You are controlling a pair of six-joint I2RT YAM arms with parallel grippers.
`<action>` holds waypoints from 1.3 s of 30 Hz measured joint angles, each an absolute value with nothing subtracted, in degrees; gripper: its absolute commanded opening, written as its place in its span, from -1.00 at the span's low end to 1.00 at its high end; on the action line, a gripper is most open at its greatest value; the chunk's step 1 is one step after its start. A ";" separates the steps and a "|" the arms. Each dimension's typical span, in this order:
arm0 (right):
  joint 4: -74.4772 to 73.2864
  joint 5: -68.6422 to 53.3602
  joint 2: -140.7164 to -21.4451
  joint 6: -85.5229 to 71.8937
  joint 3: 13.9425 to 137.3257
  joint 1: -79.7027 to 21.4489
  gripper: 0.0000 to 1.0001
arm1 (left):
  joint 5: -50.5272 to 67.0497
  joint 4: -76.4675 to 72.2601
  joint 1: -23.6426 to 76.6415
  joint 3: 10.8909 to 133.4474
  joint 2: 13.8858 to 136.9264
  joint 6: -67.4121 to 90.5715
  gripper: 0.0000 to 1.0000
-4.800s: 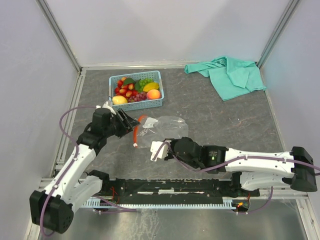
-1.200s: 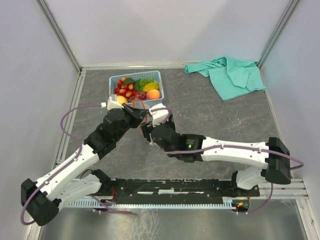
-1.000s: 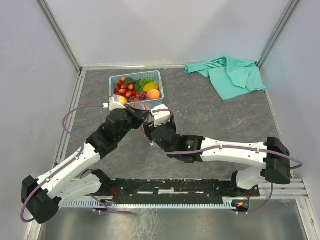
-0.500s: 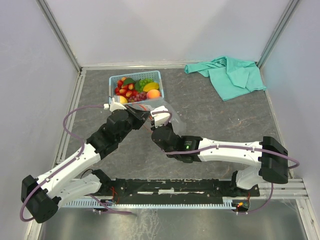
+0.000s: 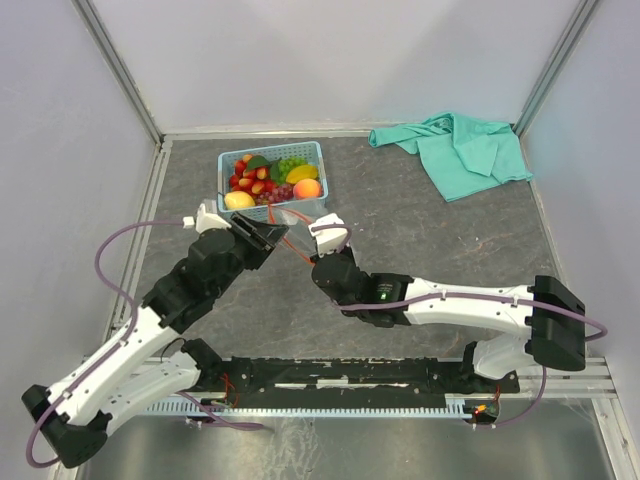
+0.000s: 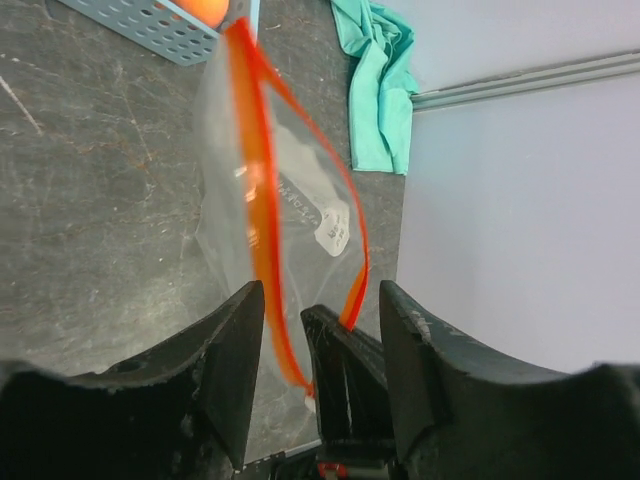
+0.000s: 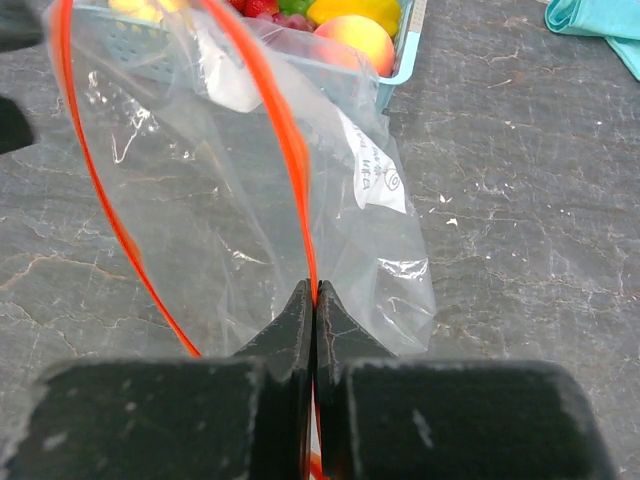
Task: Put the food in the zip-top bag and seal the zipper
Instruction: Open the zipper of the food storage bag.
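Observation:
The zip-top bag hangs above the table between my two grippers, just in front of the basket. In the right wrist view the bag is clear, and its zipper gapes as a red-orange loop. My right gripper is shut on one side of that strip. My left gripper is open. The zipper runs loosely just beyond its fingertips, with the right gripper's dark finger also there. The food lies in the light blue basket: strawberries, grapes, a lemon and a peach.
A teal cloth lies crumpled at the back right corner. The basket stands right behind the bag. White walls close in the grey table on three sides. Both arms reach in from the near edge and meet mid-table.
My right gripper has shut on the zipper strip. My left gripper has opened, let go of the bag and drawn back a little to the left.

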State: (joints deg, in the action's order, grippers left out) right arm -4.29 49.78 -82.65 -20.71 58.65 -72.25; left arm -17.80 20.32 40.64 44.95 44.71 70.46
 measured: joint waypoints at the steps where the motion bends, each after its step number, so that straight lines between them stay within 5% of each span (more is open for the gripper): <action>1: -4.34 49.78 -82.48 -20.71 58.46 -72.25 -0.97 | -17.96 21.76 40.64 44.97 43.31 70.48 0.18; 8: -4.27 48.14 -81.78 -21.21 57.12 -72.25 -0.97 | -17.82 28.32 40.64 44.03 39.77 71.70 0.23; 19: -3.77 46.92 -81.80 -21.34 55.35 -72.25 -0.97 | -15.90 28.23 40.64 43.44 50.98 72.14 0.23; 39: -3.03 45.10 -81.80 -21.23 53.06 -72.25 -0.91 | -14.37 23.86 40.64 42.50 57.28 72.14 -0.64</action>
